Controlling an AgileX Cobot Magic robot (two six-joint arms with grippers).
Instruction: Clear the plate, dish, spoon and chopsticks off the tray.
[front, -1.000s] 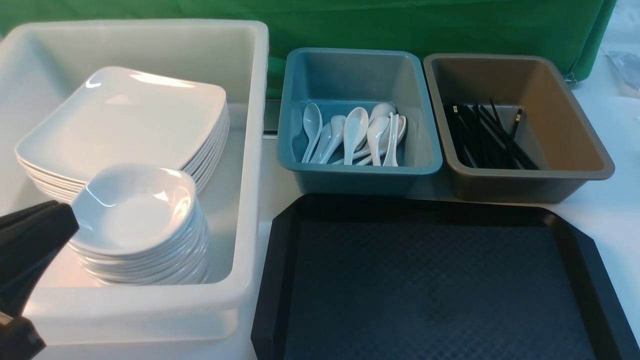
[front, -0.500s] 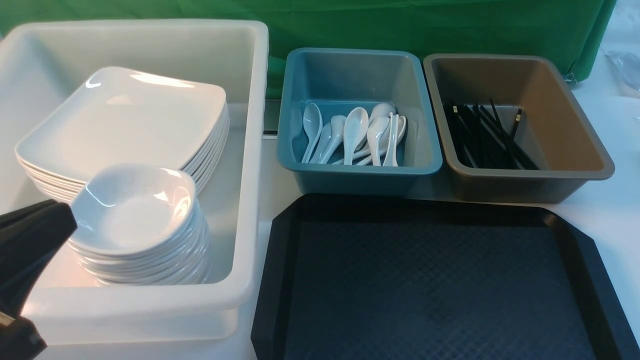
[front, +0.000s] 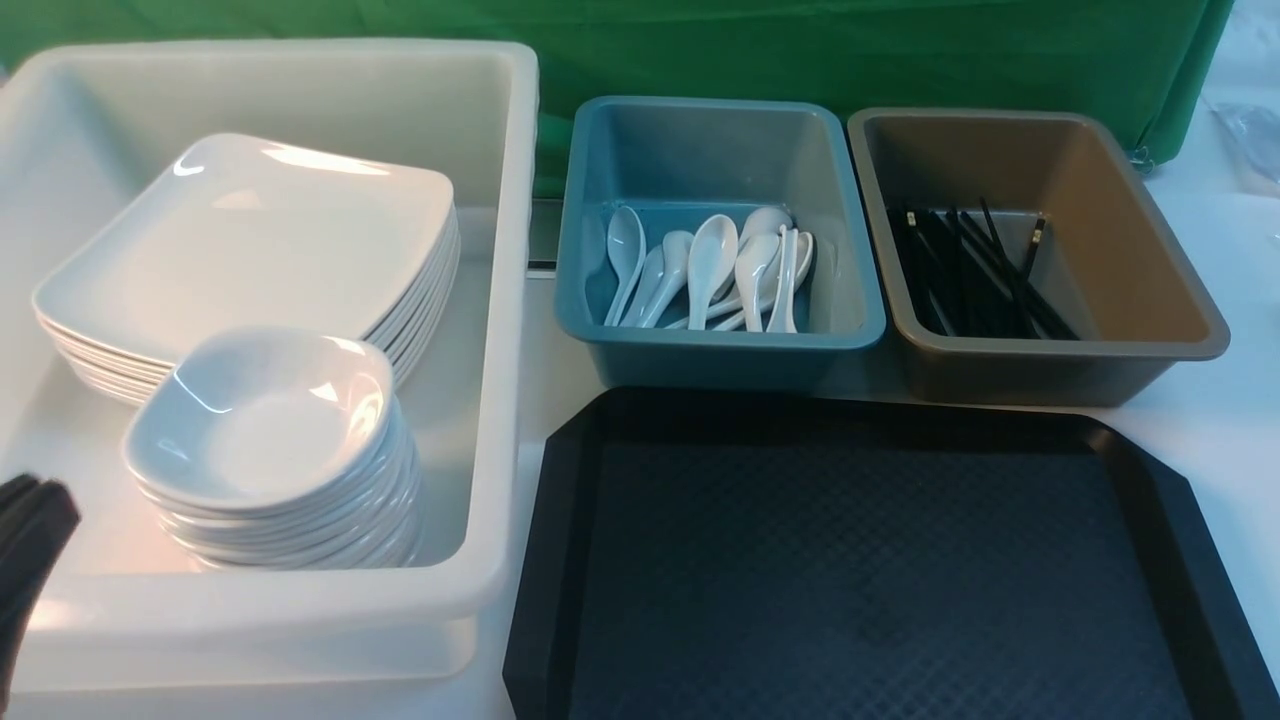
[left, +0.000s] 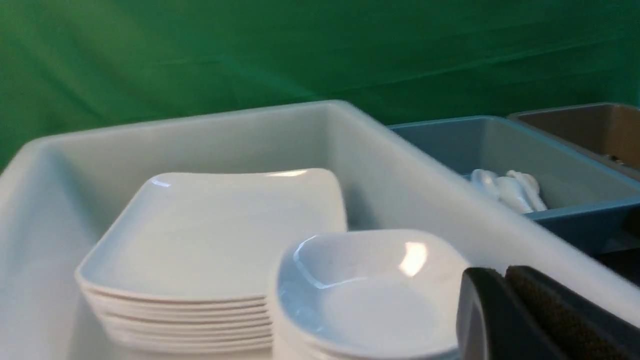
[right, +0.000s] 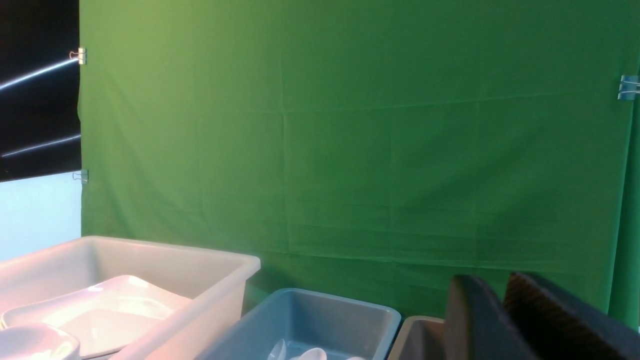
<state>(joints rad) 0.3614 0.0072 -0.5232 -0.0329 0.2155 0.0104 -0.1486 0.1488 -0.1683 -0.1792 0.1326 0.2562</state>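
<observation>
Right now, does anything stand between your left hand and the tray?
Yes. The stack of small dishes and the white tub's right wall lie between the left hand and the tray. The tray's visible floor holds nothing.

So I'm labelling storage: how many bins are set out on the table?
3. The big white bin on the left holds plates and dishes, the blue bin in the middle holds spoons, and the brown bin on the right holds chopsticks. None looks hidden.
</observation>
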